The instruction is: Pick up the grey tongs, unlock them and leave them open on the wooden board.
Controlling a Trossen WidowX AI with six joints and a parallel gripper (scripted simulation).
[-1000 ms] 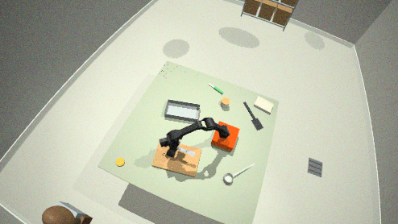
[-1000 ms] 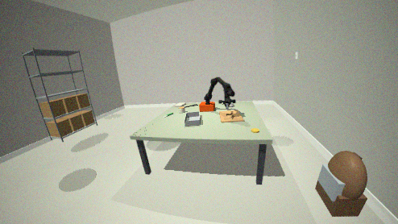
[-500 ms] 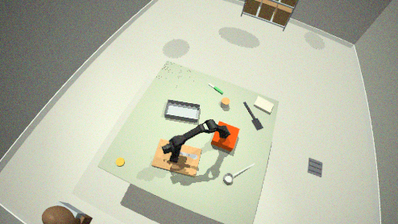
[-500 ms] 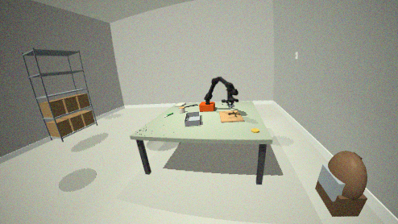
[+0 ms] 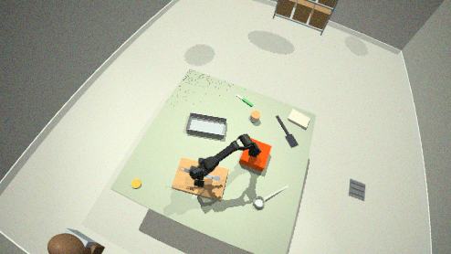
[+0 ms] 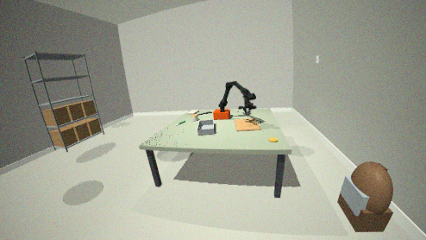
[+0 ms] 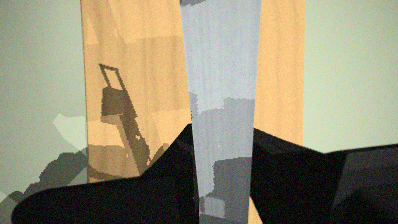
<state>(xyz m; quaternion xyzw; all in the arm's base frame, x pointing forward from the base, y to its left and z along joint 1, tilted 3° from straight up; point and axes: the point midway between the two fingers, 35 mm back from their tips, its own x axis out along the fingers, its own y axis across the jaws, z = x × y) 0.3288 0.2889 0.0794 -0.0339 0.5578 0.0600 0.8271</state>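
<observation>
The grey tongs (image 5: 214,177) (image 7: 222,65) show as a long pale band in the wrist view, running up between the fingers. My gripper (image 7: 210,128) is shut on the tongs. In the top view they lie roughly along the length of the wooden board (image 5: 180,182) (image 6: 242,126) (image 7: 283,60), and look about level. Gripper and tongs hang above the board, with their shadows on it and on the table. Whether the tongs' arms are locked together or spread cannot be told. The roasting tin (image 5: 205,134) (image 6: 206,132) stands apart from the board, with nothing across it.
The arm stands on an orange block (image 5: 256,166) (image 6: 222,115) beside the board. A white ladle (image 5: 258,203), a yellow disc (image 5: 136,184) (image 6: 273,140), a dark spatula (image 5: 292,140), an orange-topped cup (image 5: 255,115), a green-handled tool (image 5: 247,101) and a cream block (image 5: 298,118) are on the table.
</observation>
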